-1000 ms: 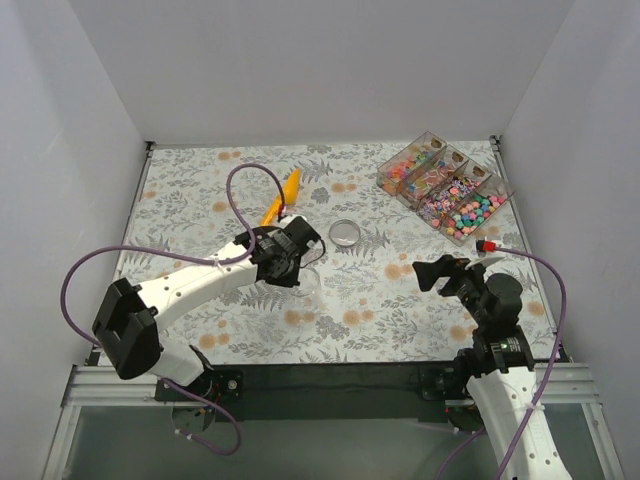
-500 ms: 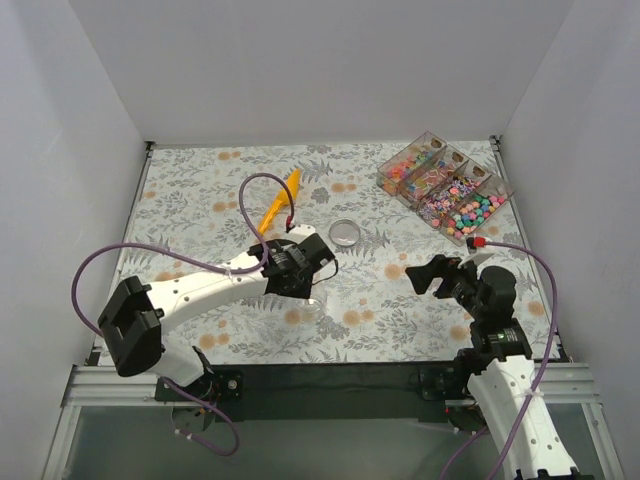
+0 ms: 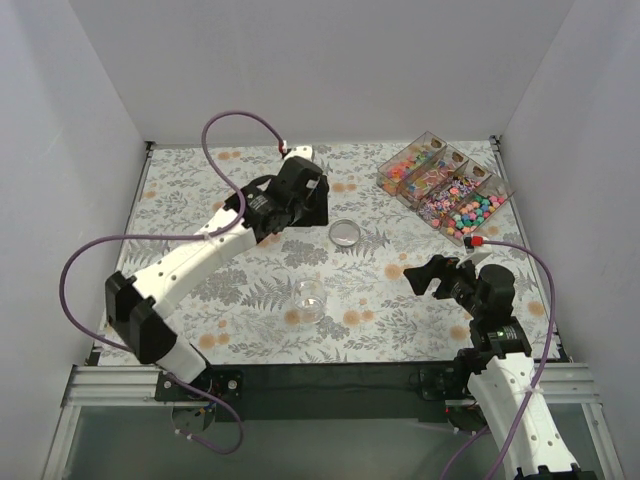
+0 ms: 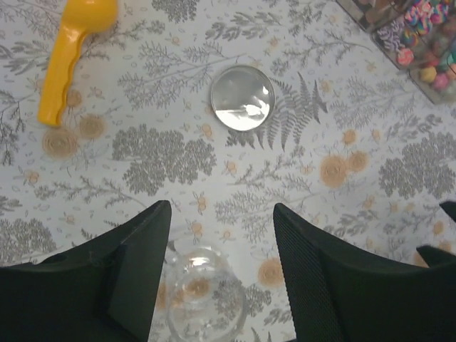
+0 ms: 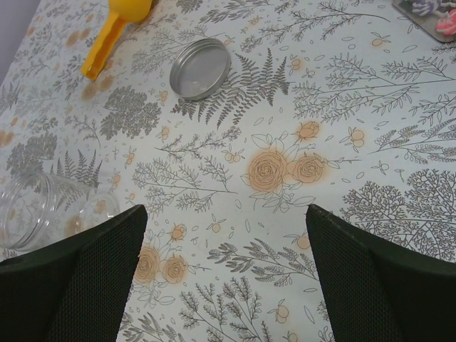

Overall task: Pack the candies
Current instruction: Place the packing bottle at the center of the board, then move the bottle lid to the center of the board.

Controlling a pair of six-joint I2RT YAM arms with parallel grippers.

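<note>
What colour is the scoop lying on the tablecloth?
The scoop is plain yellow-orange, with no pattern. It shows best in the left wrist view.

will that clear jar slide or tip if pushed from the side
The jar looks empty, so it is probably light and may skid or tip under a side push. Its wall looks round and smooth, so it could slip in a grip and roll once tipped. Glass or plastic cannot be told, so treat it as breakable.

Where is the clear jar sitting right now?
In the top view the clear jar is on the tablecloth near the front centre, nearer the arm bases than the round lid and left of the right gripper.
</note>
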